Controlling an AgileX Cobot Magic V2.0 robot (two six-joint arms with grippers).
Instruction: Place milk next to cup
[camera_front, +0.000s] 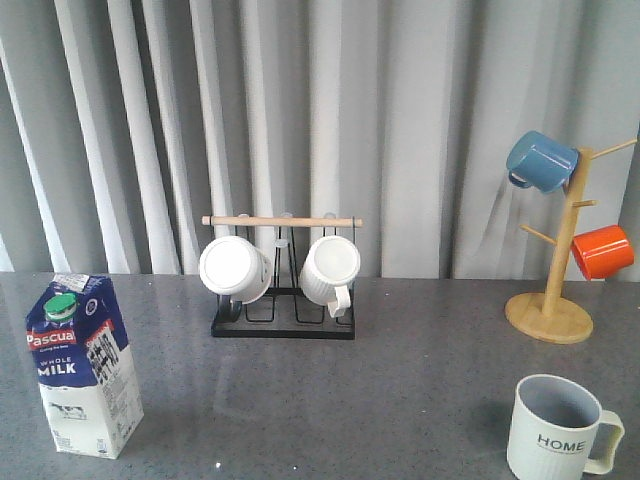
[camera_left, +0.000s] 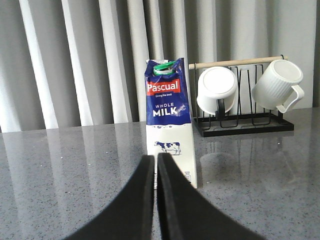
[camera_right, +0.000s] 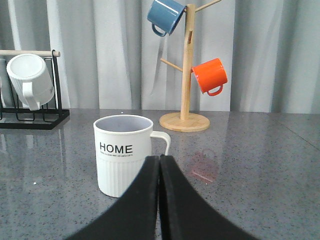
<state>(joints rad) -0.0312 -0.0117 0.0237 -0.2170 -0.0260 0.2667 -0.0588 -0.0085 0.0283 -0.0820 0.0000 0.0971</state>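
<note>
The milk carton (camera_front: 85, 365) stands upright at the front left of the grey table; it also shows in the left wrist view (camera_left: 168, 125), just beyond my left gripper (camera_left: 155, 159), which is shut and empty. The HOME cup (camera_front: 555, 428) stands at the front right, handle to the right; it also shows in the right wrist view (camera_right: 124, 154), just beyond my right gripper (camera_right: 159, 159), which is shut and empty. Neither gripper shows in the front view. Carton and cup are far apart.
A black wire rack (camera_front: 283, 300) with a wooden bar holds two white mugs (camera_front: 236, 269) at the back centre. A wooden mug tree (camera_front: 558, 270) at the back right holds a blue mug (camera_front: 540, 160) and an orange mug (camera_front: 603, 251). Grey curtain behind.
</note>
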